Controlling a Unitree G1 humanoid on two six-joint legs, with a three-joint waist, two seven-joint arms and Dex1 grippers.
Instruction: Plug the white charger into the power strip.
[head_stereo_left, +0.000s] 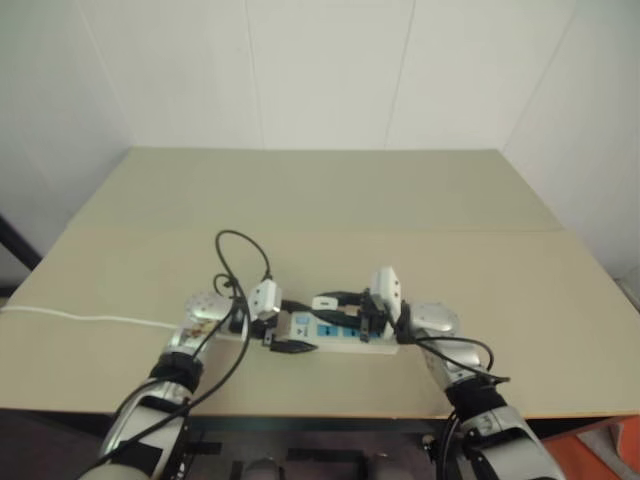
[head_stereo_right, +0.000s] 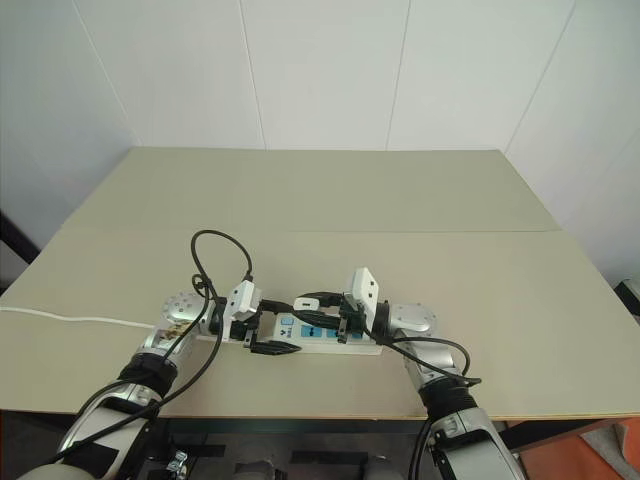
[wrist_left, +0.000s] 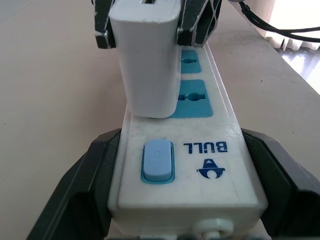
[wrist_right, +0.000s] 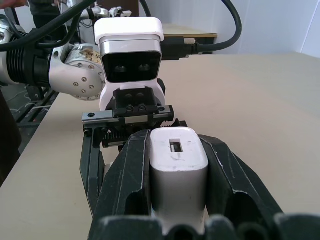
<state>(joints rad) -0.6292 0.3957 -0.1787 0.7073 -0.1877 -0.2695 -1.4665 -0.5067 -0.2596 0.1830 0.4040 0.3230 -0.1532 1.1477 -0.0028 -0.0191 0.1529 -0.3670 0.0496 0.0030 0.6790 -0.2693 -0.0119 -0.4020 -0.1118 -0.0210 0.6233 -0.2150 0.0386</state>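
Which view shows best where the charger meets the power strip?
The left wrist view: the charger stands large over the power strip, its lower end at the blue sockets. The right wrist view shows only the charger's top end between the right gripper fingers. In the eye views it is a small white spot.

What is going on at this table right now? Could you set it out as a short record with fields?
Surface: beige table
Main item: long white power strip with blue socket faces, lying flat
Left gripper: fingers astride the strip's switch end
Right gripper: shut on the small white cube-shaped charger
Charger position: upright at a socket beside the switch; prongs hidden, so seating unclear
Cord: thin white cord running off towards the table's left edge
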